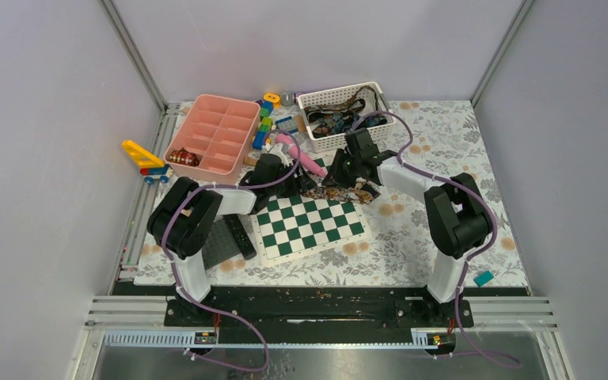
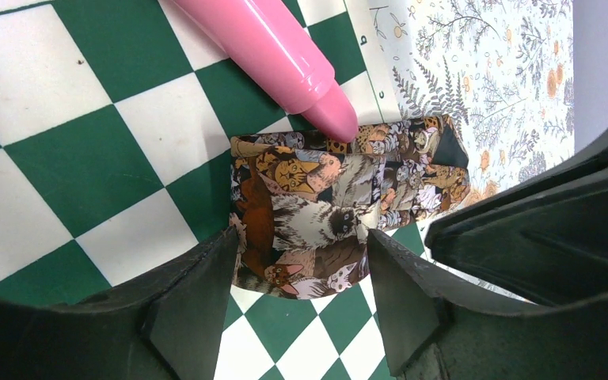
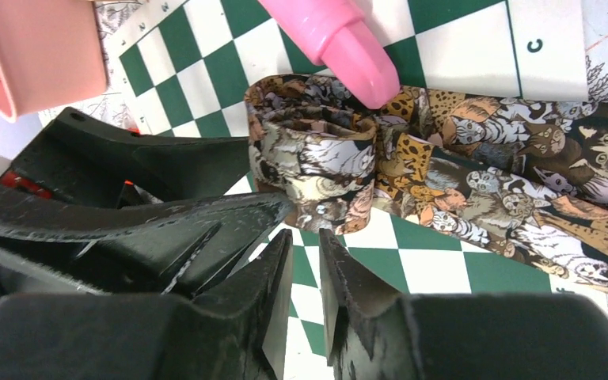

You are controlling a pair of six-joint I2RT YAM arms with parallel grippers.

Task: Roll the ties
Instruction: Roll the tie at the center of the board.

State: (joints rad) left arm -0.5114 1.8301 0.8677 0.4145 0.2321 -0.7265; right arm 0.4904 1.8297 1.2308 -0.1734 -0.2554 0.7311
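From here both arms reach out over the chessboard [image 1: 309,226] on the flowery surface [image 1: 435,229]. The left pincer [image 2: 301,237] is part shut and holding the coil, its fingers standing either side of the near end of the tie [image 2: 324,206], pressed against the cloth as far as I can tell. The right pincer [image 3: 305,237] is all but closed, with only a thin slit between its fingers and nothing in it. It sits just short of the coil [image 3: 317,170].

So the rolled part lies straight ahead of the right one, and the left one already has hold of it. The cat-print tail [image 3: 522,182] trails flat toward the right arm's side, along the board's far edge, so rolling would run that way.

Just beyond, the tip of a pink marker [image 3: 340,39] rests against the coil's far side. Further back a white basket [image 1: 339,142] holds more ties [image 1: 340,119].
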